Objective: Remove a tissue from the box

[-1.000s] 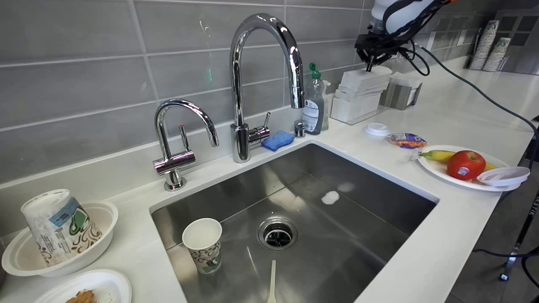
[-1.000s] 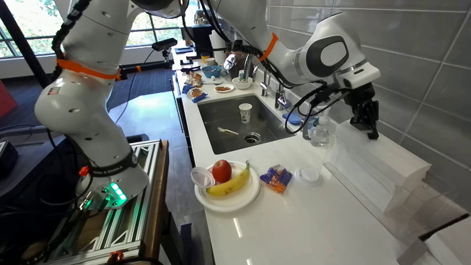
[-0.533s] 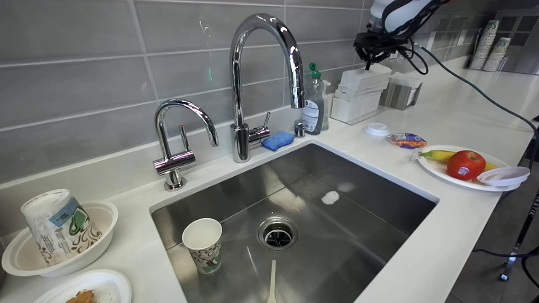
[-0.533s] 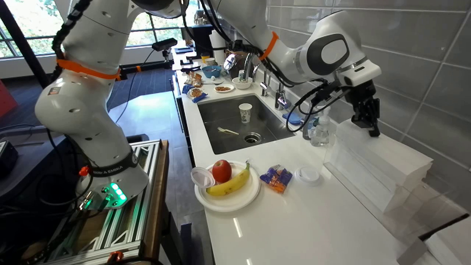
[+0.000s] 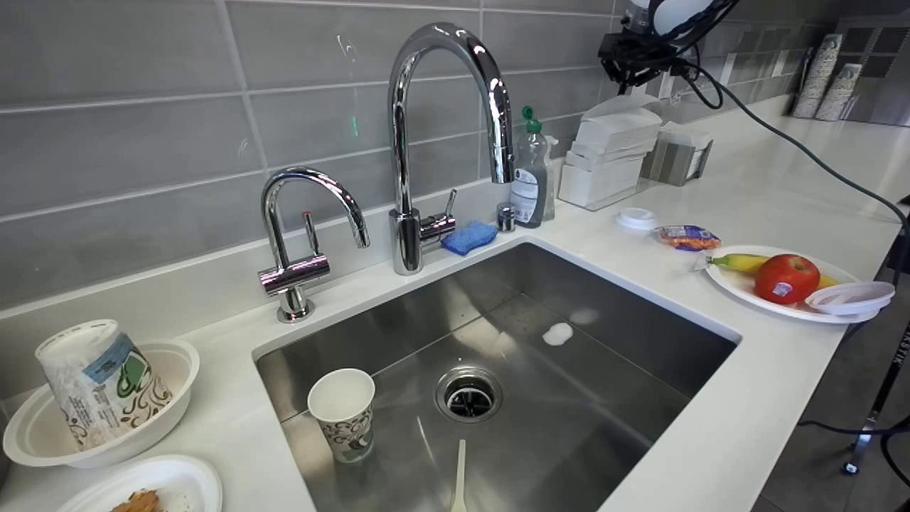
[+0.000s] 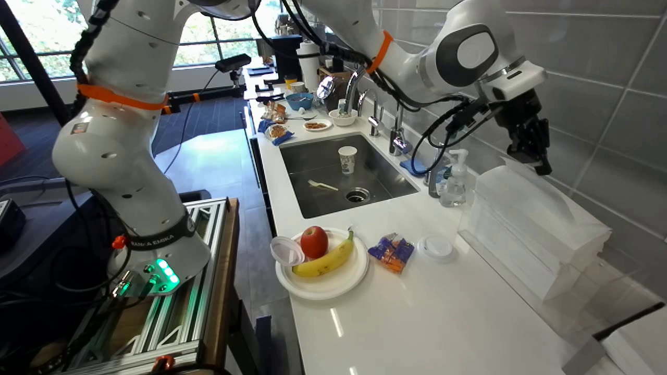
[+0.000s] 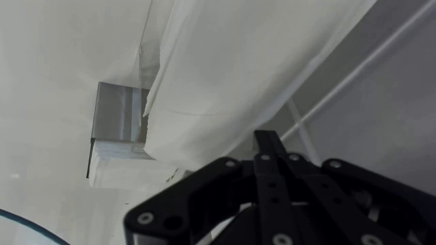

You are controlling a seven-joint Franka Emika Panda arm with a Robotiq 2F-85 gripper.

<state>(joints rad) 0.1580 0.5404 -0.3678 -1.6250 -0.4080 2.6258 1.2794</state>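
I have one claw (image 7: 268,133) up just over one stack of white paper (image 5: 613,139), its two black fingers (image 7: 262,141) drawn together on a raised part of one tissue (image 7: 231,85). That thin, soft sheet arches above the stack, which stands in one clear plastic box (image 6: 615,307) beside the tiled wall (image 6: 609,94). Near it I count one round plastic lid (image 6: 436,247) and one crinkled bag (image 6: 393,253) with orange pieces, then one round white plate (image 6: 344,286) bearing one smooth red apple (image 6: 314,241) and one curved yellow banana (image 6: 325,263). The brushed-steel sink (image 5: 569,419) has one upright patterned paper cup (image 5: 345,416) and one pale fork (image 6: 323,185) in it; in an exterior view, two chrome taps (image 5: 407,242) stand behind it. The worktop (image 6: 432,323) is glossy and white, the wall laid in grey tile. Further off I see windows (image 6: 44,31) and a blue floor (image 6: 221,110).
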